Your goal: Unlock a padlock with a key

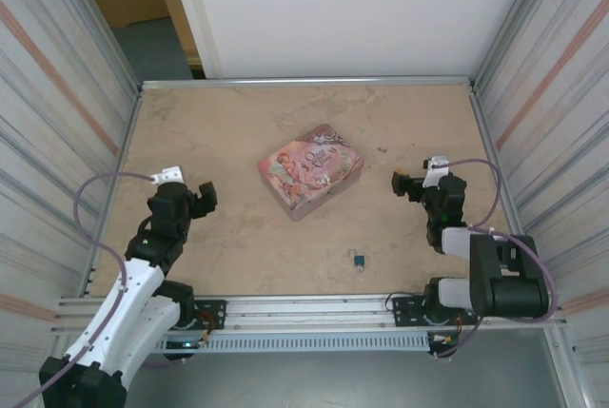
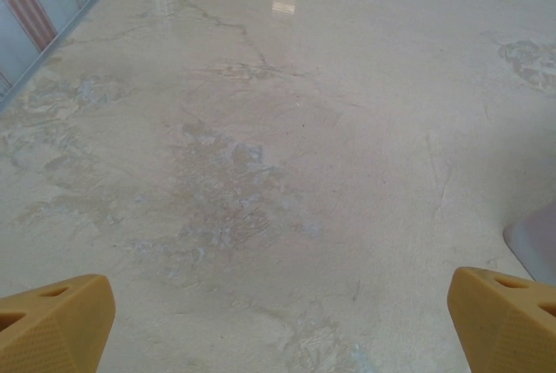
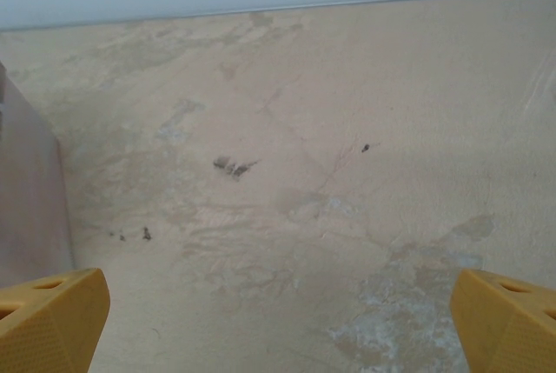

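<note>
Worn beige mottled tabletop (image 1: 219, 123), striped walls (image 1: 57, 94) at its sides, a plain white one at the back.
Your left gripper (image 2: 278, 321) and right gripper (image 3: 278, 321) gape wide, empty; dark stains (image 3: 233, 165) lie ahead of the right jaws.

We find the tin box (image 1: 310, 169) lying on the bench (image 1: 219, 132) between the left tool (image 1: 206, 196) and the right tool (image 1: 402, 183), a little beyond both. The padlock (image 1: 359, 260) lies on the bench behind the right tool and to its left, toward the arm bases. It is well apart from the tin box and nearer the right tool than the left.
</note>
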`<state>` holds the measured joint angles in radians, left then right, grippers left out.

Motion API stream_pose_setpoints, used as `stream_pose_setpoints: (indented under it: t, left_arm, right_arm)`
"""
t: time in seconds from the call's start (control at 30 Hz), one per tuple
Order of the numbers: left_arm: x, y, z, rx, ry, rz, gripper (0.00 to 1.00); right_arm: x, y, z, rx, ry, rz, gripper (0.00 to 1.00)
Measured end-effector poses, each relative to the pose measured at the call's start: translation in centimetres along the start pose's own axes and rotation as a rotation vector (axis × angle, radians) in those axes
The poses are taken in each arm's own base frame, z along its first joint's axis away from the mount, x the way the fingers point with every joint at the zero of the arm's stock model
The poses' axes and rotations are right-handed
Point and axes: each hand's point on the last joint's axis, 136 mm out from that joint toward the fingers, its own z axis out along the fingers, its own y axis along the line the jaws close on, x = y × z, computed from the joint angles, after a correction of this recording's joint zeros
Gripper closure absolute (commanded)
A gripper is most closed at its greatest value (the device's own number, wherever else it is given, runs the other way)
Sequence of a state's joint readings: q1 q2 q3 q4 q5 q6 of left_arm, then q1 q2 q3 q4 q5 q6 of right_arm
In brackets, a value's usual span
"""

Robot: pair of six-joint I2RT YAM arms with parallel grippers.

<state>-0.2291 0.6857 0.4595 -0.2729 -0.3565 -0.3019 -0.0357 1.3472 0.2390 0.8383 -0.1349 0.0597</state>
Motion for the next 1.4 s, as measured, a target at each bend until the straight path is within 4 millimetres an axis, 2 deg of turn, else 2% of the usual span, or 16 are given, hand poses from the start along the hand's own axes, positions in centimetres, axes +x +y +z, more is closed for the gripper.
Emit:
stream_pose_setpoints:
  t: [0.3, 0.5, 0.57, 0.73, 0.87, 1.2, 1.4]
  left_arm:
    - [0.0, -0.4, 2.0, 0.001, 0.002, 0.036, 0.01]
    - [-0.5, -1.0, 4.0, 0.004, -0.013, 0.106, 0.01]
    - [-0.7, -1.1, 4.6, 0.000, -0.019, 0.130, 0.01]
    - [-1.4, -0.5, 5.9, -0.009, -0.054, 0.144, 0.01]
    - [-1.2, -0.2, 6.2, 0.002, -0.091, 0.143, 0.01]
    - [0.2, -1.5, 7.7, 0.074, -0.154, 0.217, 0.01]
    - [0.0, -2.3, 8.9, 0.125, -0.192, 0.242, 0.01]
  right_arm:
    - [1.7, -1.0, 2.1, 0.018, 0.048, 0.011, 0.01]
    - [-0.8, -2.0, 3.6, 0.037, 0.022, 0.025, 0.01]
    - [-1.3, -2.4, 3.7, 0.054, 0.014, 0.029, 0.01]
    - [-0.5, -2.6, 3.8, 0.077, 0.047, 0.030, 0.01]
    - [-0.4, -2.9, 3.7, 0.092, 0.052, 0.030, 0.01]
    - [-0.3, -2.9, 3.7, 0.095, 0.054, 0.030, 0.01]
    - [-0.3, -2.9, 3.7, 0.095, 0.054, 0.030, 0.01]
